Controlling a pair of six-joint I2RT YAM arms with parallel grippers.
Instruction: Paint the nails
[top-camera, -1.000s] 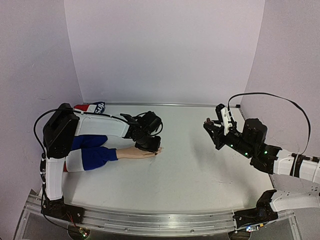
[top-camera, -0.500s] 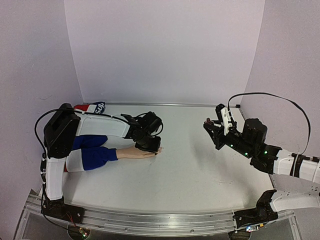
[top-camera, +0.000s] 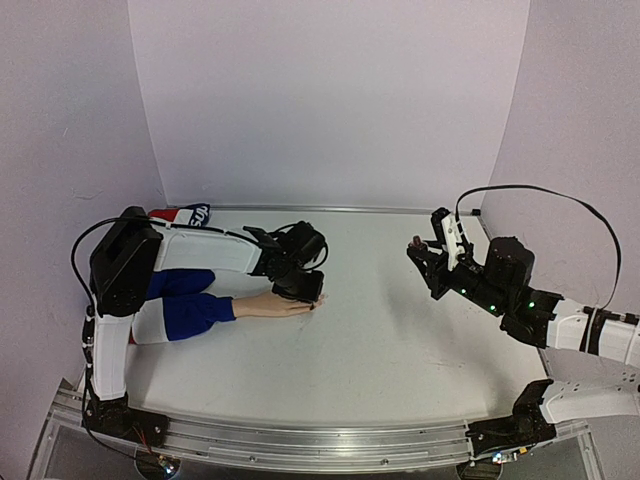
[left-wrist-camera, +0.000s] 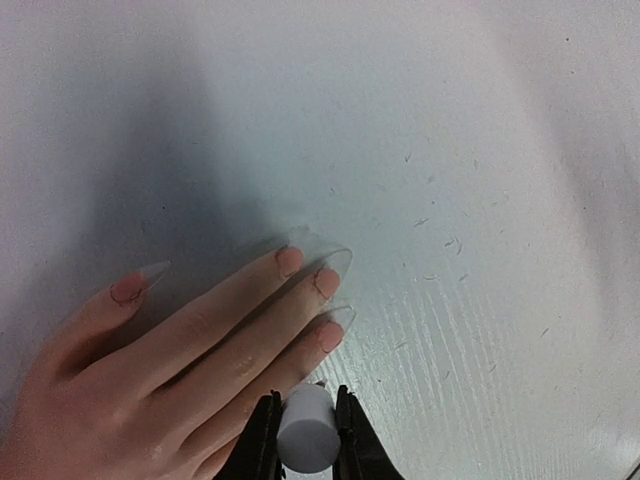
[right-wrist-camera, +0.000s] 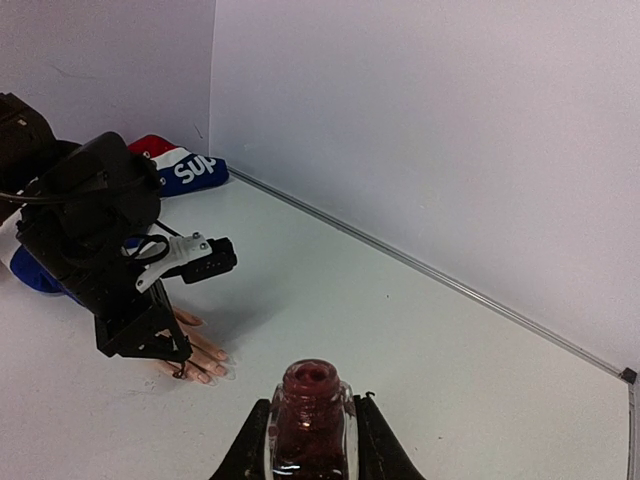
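The counter (top-camera: 400, 340) carries a mannequin hand (top-camera: 262, 306) lying flat, palm down. Its striped sleeve (top-camera: 185, 312) runs back from the wrist, away from the fingers. The left gripper (top-camera: 303, 292) hangs directly over the hand's fingertips, jaws clamped on a white brush cap (left-wrist-camera: 306, 432). The brush below the cap is mostly hidden, so I cannot tell whether it touches a nail. The right gripper (right-wrist-camera: 312, 445) is well apart from the hand, out beyond its fingertips, with its jaws clamped on an open bottle (right-wrist-camera: 312, 410) of dark red polish held upright. The nails (left-wrist-camera: 327, 282) sit at the ends of the fingers, long and clear-tipped, fanned just ahead of the cap. They are small and close together, so a slight sideways drift of the brush would likely smear polish onto skin or counter. The hand seems to lie loose, and pressing too low could splay the bristles or shove it. Any tilt of the uncapped bottle risks a spill.
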